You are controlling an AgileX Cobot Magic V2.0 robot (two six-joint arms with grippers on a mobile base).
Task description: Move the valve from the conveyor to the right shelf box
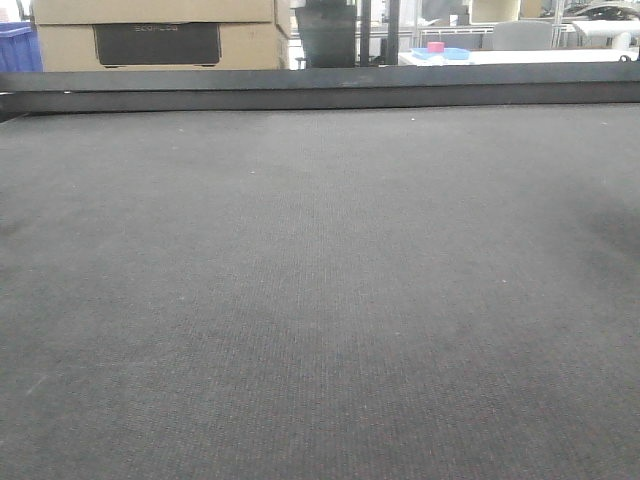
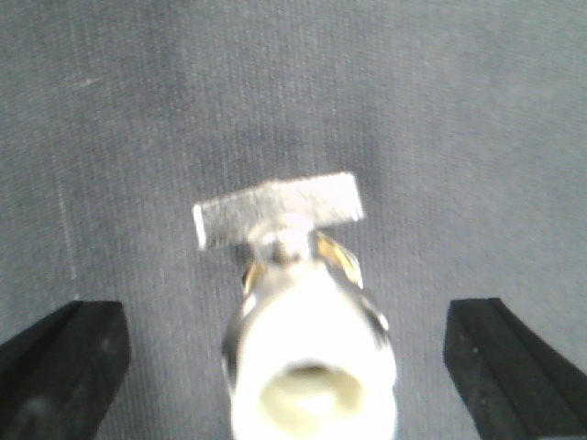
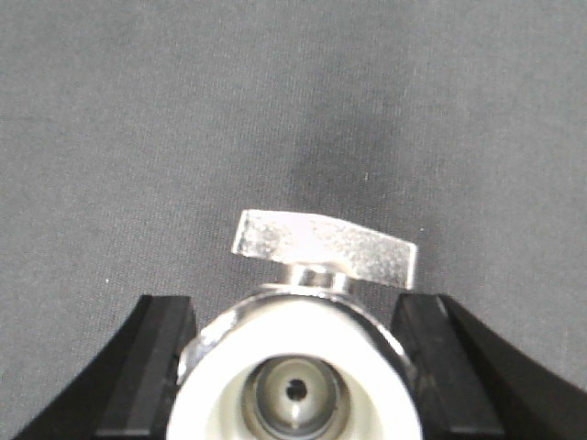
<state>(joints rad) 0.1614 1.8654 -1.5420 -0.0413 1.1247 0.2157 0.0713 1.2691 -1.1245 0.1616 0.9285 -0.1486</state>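
Note:
The conveyor [image 1: 320, 300] fills the front view as a wide dark grey belt with a dark rail [image 1: 320, 90] along its far edge; no valve or gripper shows there. In the right wrist view a silver valve [image 3: 295, 367] with a flat handle and a whitish end sits between the black fingers [image 3: 151, 367] of my right gripper [image 3: 295, 316], which press its sides. The left wrist view shows a blurred valve [image 2: 307, 348] over the belt [image 2: 440, 110]. My left gripper [image 2: 286, 321] is open there, its fingers [image 2: 69, 357] far from the valve. The right shelf box is out of view.
Beyond the rail stand cardboard boxes [image 1: 150, 30] at the back left and a blue bin [image 1: 18, 48] at the far left. A blue tray with a pink object [image 1: 440, 52] lies on a white surface at the back right.

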